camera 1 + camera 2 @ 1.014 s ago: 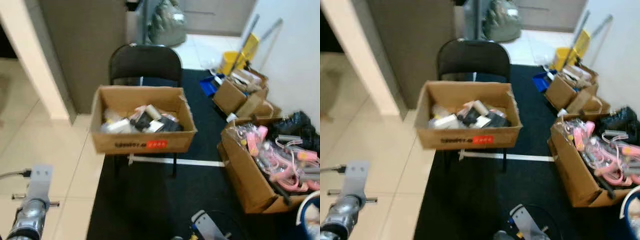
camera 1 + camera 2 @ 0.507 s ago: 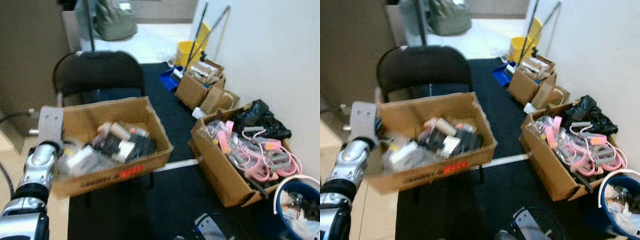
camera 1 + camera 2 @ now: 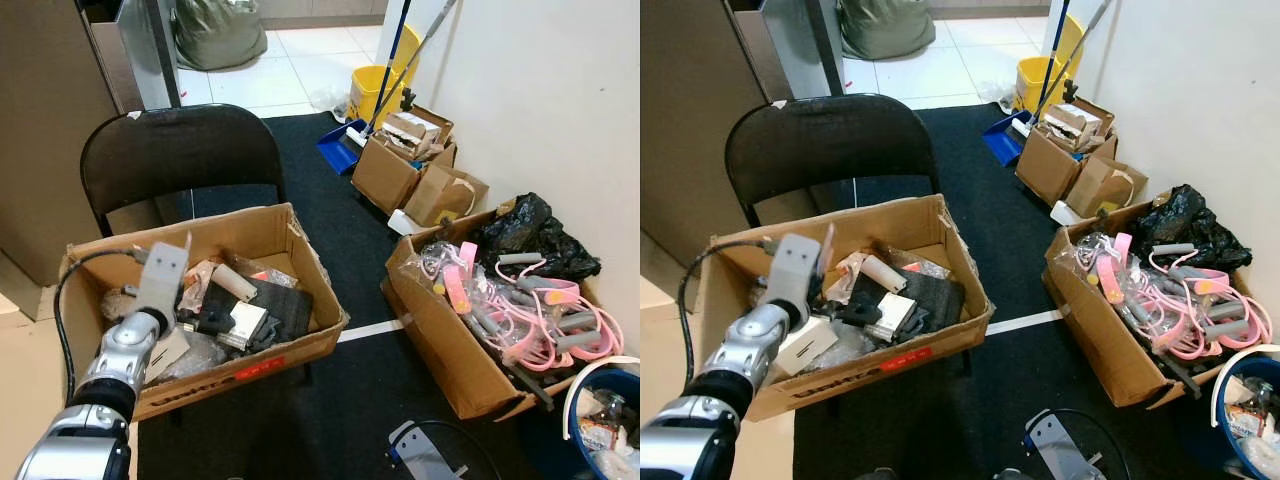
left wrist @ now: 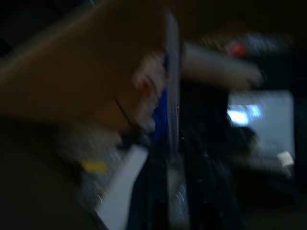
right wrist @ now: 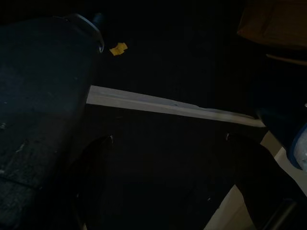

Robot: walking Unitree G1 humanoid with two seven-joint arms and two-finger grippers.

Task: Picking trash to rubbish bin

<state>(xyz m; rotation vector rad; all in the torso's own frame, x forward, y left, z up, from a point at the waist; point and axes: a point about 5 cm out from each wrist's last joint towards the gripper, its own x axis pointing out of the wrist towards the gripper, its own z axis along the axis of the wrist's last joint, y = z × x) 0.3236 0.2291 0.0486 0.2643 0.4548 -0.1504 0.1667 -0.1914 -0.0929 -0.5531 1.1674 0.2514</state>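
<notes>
Over the cardboard box [image 3: 300,345] on the chair, the left gripper [image 3: 195,315] has reached in among the trash [image 3: 245,315]; fingers closed. It already holds a thin flat item; 1 bin [image 3: 610,420] waits right.

Matt brown cardboard box [image 3: 245,232]; black matt chair back [image 3: 180,150]; dark carpet [image 3: 330,400], glossy tile floor [image 3: 280,70]; brushed-metal left arm [image 3: 120,350].

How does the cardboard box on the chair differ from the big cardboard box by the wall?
The box on the chair sits raised on the black folding chair; the box by the wall stands on the dark floor mat. The chair box holds mixed black and white items, with the left hand reaching in; the wall box holds pink and grey looped items. Both are open-topped brown cardboard.
</notes>
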